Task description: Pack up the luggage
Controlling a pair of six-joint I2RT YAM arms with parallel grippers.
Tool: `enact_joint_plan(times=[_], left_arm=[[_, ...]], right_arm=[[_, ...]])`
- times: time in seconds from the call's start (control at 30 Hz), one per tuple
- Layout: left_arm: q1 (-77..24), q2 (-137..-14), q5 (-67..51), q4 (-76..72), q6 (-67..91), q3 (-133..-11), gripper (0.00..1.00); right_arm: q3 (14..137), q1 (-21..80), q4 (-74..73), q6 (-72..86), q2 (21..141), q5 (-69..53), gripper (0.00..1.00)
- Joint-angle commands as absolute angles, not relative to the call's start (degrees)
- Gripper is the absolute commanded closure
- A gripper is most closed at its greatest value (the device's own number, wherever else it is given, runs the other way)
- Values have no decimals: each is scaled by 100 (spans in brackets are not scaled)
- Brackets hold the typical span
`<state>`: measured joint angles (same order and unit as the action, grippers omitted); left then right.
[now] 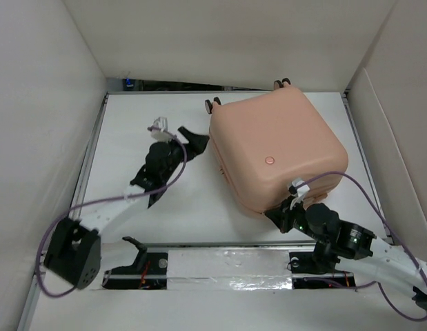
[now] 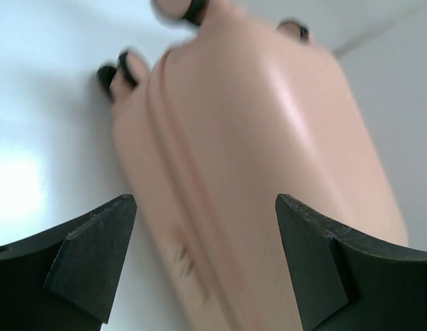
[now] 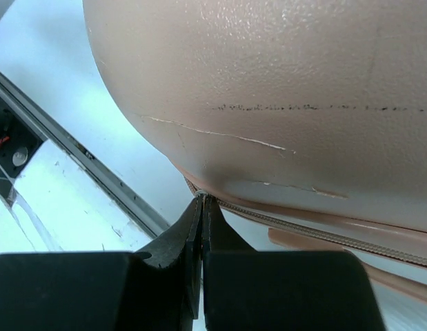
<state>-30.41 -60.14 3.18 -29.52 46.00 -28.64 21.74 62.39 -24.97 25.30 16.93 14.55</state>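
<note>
Top external view is showing me the luggage [image 1: 279, 148] lying flat and closed on the right half of the desk [image 1: 192, 221], wheels [image 1: 213, 105] pointing to the far side. In the right wrist view my right claw [image 3: 201, 201] is pressing its fingers fully together at the zipper line [image 3: 323, 236] on the near corner; I cannot tell whether a pull tab is pinched there. My left claw [image 2: 203, 207] is hanging open just beside the shell's left flank. I am judging the zipper step to be in hand. The next move is calling for a steady drag along the seam, with the left claw bracing the shell against sliding. The desk is looking smooth and white, and plain pale walls [image 1: 220, 41] are boxing it in.
</note>
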Motion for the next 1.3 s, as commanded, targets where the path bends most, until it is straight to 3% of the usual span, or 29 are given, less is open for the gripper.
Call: enact_joint_plan(times=[0.0,0.13,0.33,0.8,0.97,1.07,1.17,1.2,1.23,1.27], left_arm=[[-2691,-7388,81,-3164,4702,-4303,19],[-2392,-8908,-526,-3225,4798,-5447,18],[-2197,-10078,-835,-2867,4632,-6783,16],[-2180,-11663,-1266,-2830,4922,-8639,14],[-2232,-12049,-1336,-2926,5229,-9201,17],[-2232,-12252,-1353,-3137,5431,-9290,31],[-2232,-12313,-1397,-3734,5660,-9054,67],[-2232,-12305,-1389,-3866,5695,-8992,90],[-2172,-12305,-1406,-4128,5765,-8930,98],[-2171,-12305,-1424,-4218,5818,-8817,100]], right_arm=[[2839,6196,-1670,2584,1766,1204,100],[2848,6196,-1784,2567,2021,1221,100],[2541,6196,-1477,2566,1916,1020,100],[2303,6196,-1345,2707,2048,844,100],[2224,6196,-1318,2795,2127,835,100],[2232,6196,-1336,2812,2127,887,100],[2250,6196,-1406,2848,2109,984,100],[2250,6196,-1432,2856,2118,1010,100],[2267,6196,-1459,2856,2136,1028,100],[2294,6196,-1485,2856,2144,1054,100]])
